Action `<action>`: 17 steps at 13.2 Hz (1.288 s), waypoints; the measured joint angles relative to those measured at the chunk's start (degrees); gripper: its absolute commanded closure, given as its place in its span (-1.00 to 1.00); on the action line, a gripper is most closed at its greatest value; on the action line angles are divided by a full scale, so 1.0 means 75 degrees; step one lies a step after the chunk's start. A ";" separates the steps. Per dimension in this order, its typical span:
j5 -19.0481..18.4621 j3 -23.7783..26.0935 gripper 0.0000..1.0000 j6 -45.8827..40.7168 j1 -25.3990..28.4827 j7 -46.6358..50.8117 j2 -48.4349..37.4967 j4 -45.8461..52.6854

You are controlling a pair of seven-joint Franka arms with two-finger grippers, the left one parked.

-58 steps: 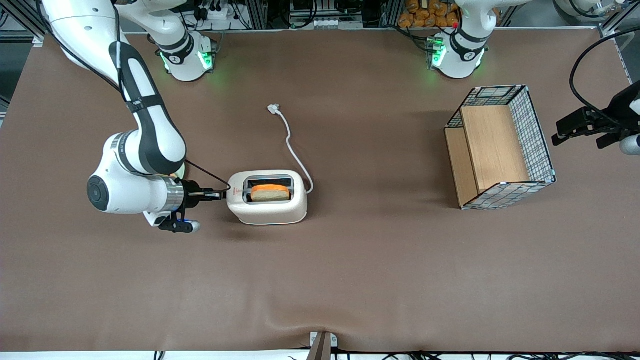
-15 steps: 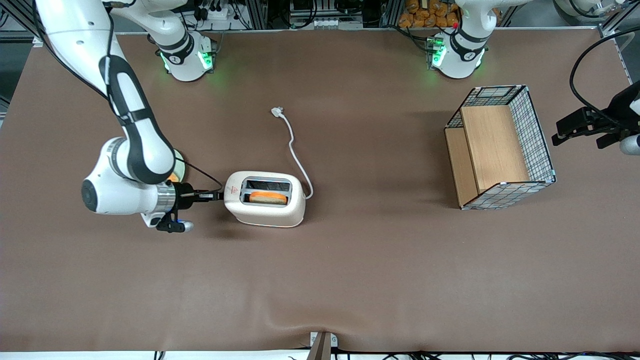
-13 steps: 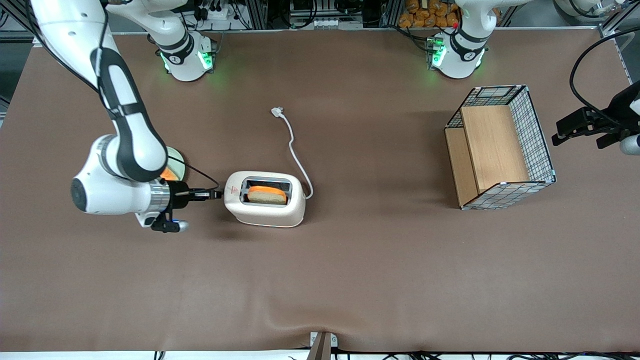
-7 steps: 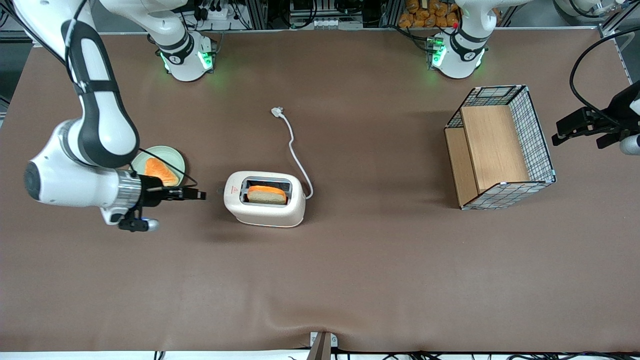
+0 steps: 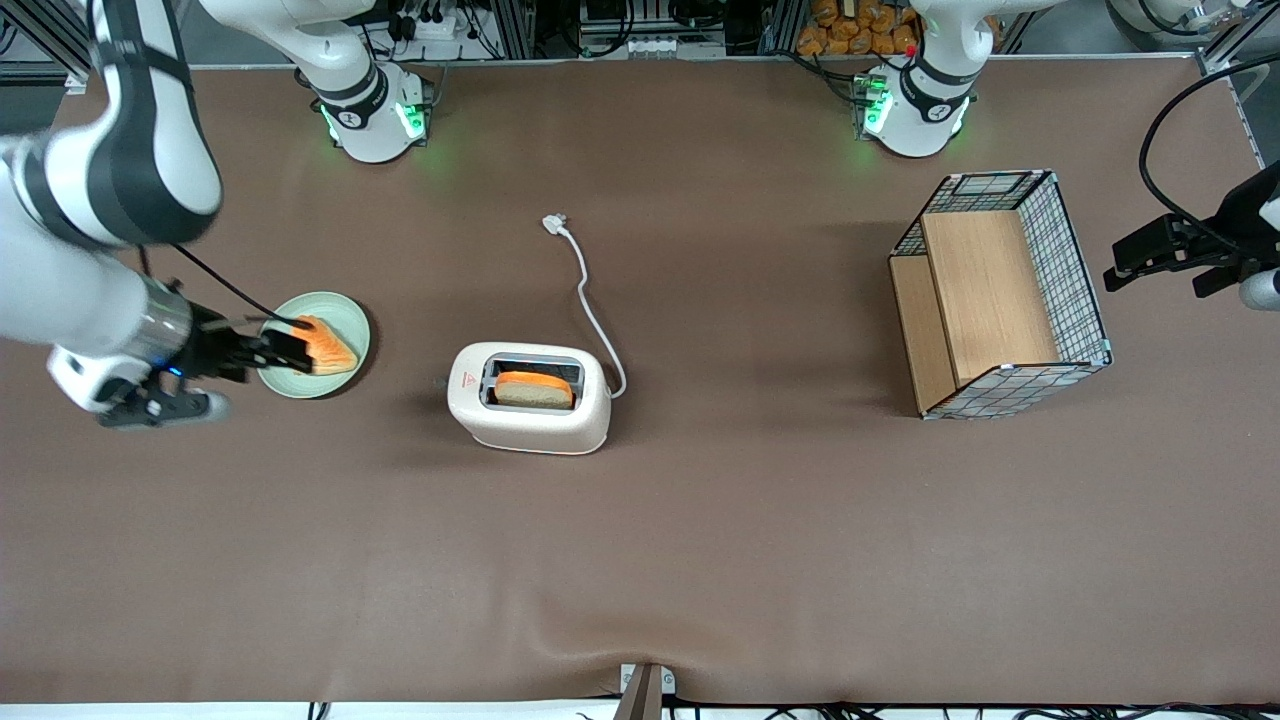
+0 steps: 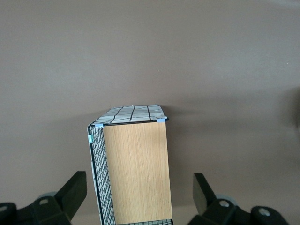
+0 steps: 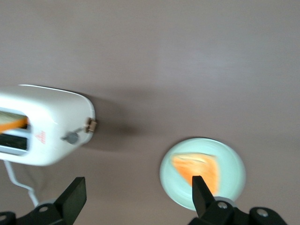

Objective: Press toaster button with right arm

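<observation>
Half a second was enough for my right arm (image 5: 110,150) to swing out to the left edge of the front frame. My claw (image 5: 285,350) had pulled away from the toaster's narrow end, where it sat pressed in close a second earlier. It hung over the pale green plate (image 5: 300,382), above the orange slice (image 5: 328,345) lying there. The wrist view showed its fingers spread wide, with nothing between them.

Next along, the toaster button (image 7: 71,137) stood free and untouched. Bare desk (image 5: 700,550) lay between it and my claw. The toaster (image 5: 530,425) sat left of the frame's centre, turned slightly from how it stood four seconds back, so my push had nudged it. A slice of bread (image 5: 534,389) showed in the slot nearer the front camera. The white cord (image 5: 590,310) trailed up toward the frame's top. Far right, the wire basket (image 5: 1075,260) had not moved.

I judged the press done and this a retreat. Whether the button latched, I could not tell.
</observation>
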 measured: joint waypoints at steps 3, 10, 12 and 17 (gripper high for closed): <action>-0.0371 -0.0041 -1.00 -0.0884 -0.0505 -0.0060 -0.0909 0.0027; -0.0603 -0.0039 -1.00 -0.2272 -0.1183 -0.0318 -0.1450 0.0930; -0.0603 -0.0019 -1.00 -0.2365 -0.1183 -0.0190 -0.1420 0.0967; -0.0603 -0.0021 -1.00 -0.2929 -0.1200 -0.0002 -0.1203 0.1423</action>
